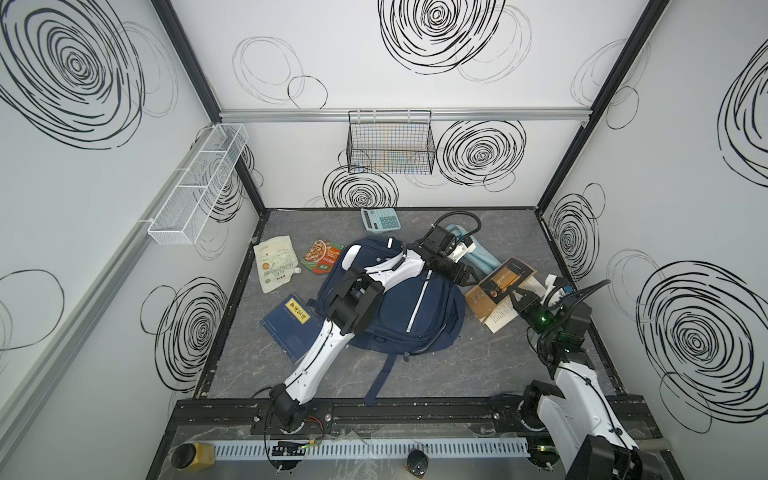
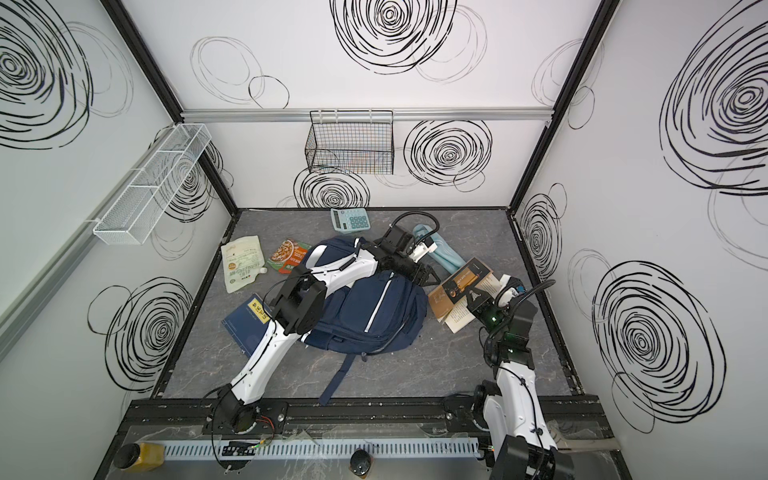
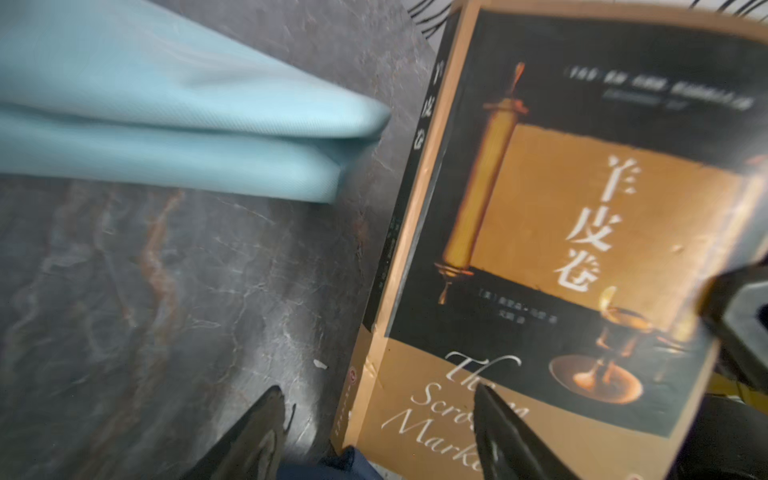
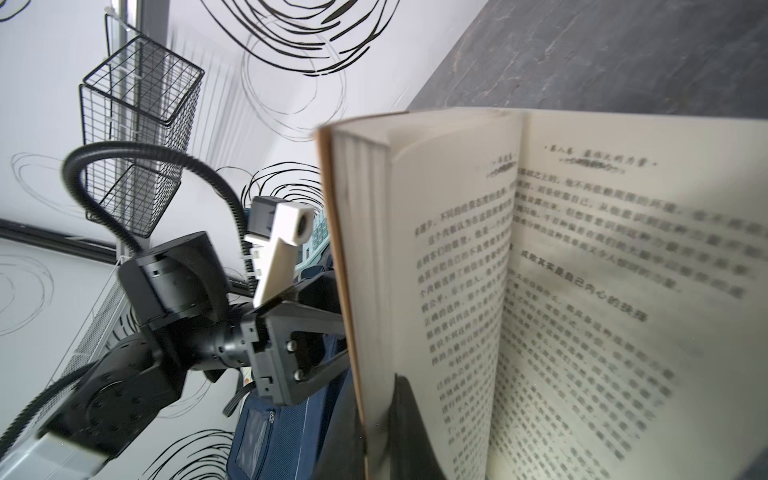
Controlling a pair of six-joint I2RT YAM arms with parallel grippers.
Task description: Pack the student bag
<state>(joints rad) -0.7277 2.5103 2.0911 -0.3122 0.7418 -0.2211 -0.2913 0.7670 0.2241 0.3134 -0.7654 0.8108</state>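
Locate the student bag (image 1: 390,316) flat in the middle of the bench (image 1: 478,374), under the outstretched left arm. Read the left hand (image 3: 378,411) as spread, straddling the spine corner of the book (image 1: 494,282) just beside the bag's right edge: one fingertip (image 3: 262,419) over bare bench, the other over the cover. Read the right hand (image 1: 519,300) as pinched on that same book, held open.

Expect tearing or slipping on any lift, given a pinch seemingly on a sheaf of leaves rather than the whole block. Guard against closing the spread hand on bag cloth, showing just below the fingertips, instead of the spine. Look for an opening before moving the book over; seeing none in both top views, assume a shut zip and a shoved bag on contact. Keep clear of the umbrella (image 3: 187,137) lying near the spine.

Cannot tell the number of leaves pinched, nor any contact between left fingertips and book. Cannot see the zips beneath the arm. Treat both wrist views as blurred, with the right fingertips mostly lost behind the pages.
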